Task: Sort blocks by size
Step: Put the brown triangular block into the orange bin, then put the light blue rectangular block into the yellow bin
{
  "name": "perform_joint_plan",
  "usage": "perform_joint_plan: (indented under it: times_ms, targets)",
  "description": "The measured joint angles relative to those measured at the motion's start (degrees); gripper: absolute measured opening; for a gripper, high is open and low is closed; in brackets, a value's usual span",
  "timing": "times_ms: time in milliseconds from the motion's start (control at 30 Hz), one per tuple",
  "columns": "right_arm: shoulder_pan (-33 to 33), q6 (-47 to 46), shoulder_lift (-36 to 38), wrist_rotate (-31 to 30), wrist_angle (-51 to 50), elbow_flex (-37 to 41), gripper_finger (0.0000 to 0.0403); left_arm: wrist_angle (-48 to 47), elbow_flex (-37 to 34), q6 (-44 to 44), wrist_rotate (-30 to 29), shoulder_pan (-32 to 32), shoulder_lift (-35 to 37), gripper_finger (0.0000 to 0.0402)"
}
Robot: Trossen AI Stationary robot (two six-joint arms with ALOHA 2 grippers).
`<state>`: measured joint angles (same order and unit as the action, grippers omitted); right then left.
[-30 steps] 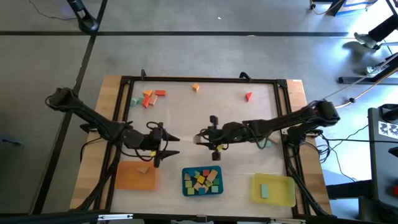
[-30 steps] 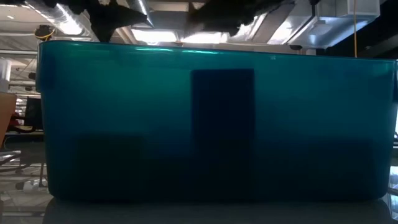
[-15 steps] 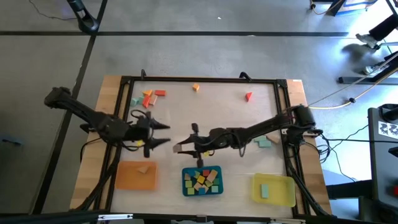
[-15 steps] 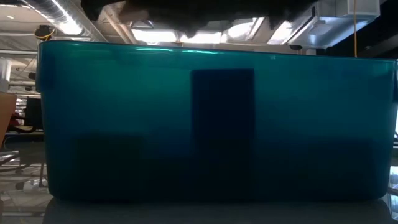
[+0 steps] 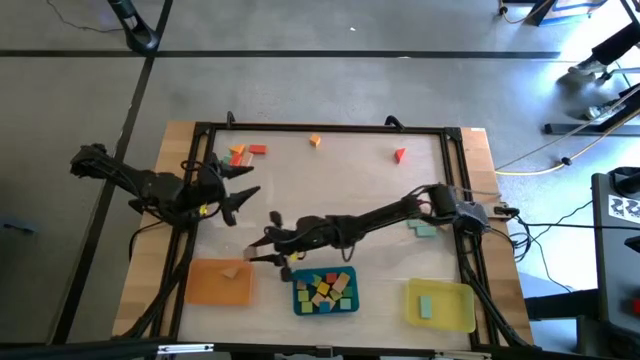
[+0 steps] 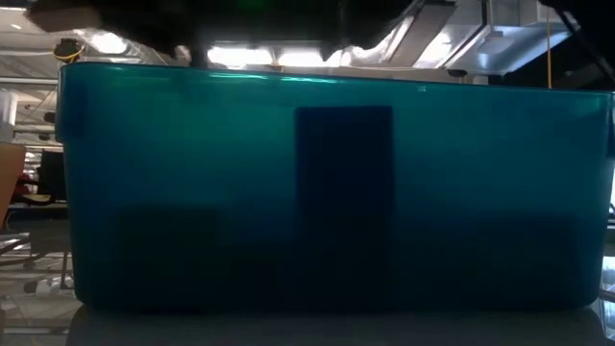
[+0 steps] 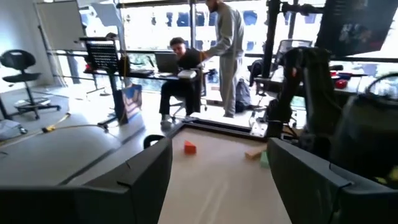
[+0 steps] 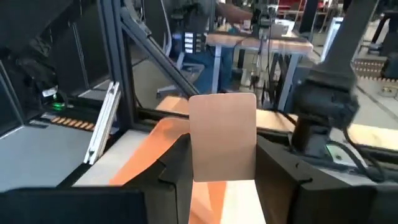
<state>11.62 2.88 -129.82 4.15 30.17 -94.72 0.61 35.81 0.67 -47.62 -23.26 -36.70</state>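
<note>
My right gripper reaches across the table toward its left side and is shut on a flat tan block, just right of the orange tray. One tan block lies in that tray. My left gripper is open and empty above the table's left part, near a cluster of orange and red blocks. Several blocks fill the teal tray. A mint block lies in the yellow tray. My right gripper pinches the tan block between its two fingers, which lie on the block's two opposite side edges at its end nearer the wrist. The fingers point toward the table's left edge. The block sticks out past the fingertips, clear of the table.
Loose blocks lie on the table: an orange one and a red one at the far edge, mint ones at the right. The teal tray's wall fills the low view. People are in the room beyond the table.
My right gripper has carried the tan block from the table's middle toward the left and near edges, up to the orange tray. My left gripper has drawn away from the orange tray toward the far left, staying open.
</note>
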Motion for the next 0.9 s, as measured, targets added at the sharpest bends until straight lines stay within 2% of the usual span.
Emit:
perform_joint_plan:
  times_ms: [133,400,567,900]
  targets:
    - [0.0,-2.6,-4.4,0.8,-0.9,-5.7,0.0132,-0.1,0.0,-0.9,0.0,1.1,-0.2,0.0250]
    - [0.0,-3.9,-9.2,7.4,-4.6,-12.7,0.0140,-0.1,0.0,-0.7,0.0,2.0,-0.6,0.0250]
    - [0.0,-4.0,-9.1,4.2,-4.6,-12.8,0.0173,0.0,0.0,-1.1,0.0,2.0,-0.6,0.0250]
    - [0.8,-1.3,-8.9,4.5,-8.9,-12.8,0.0242,0.0,0.0,-0.8,0.0,2.0,-0.6,0.0250]
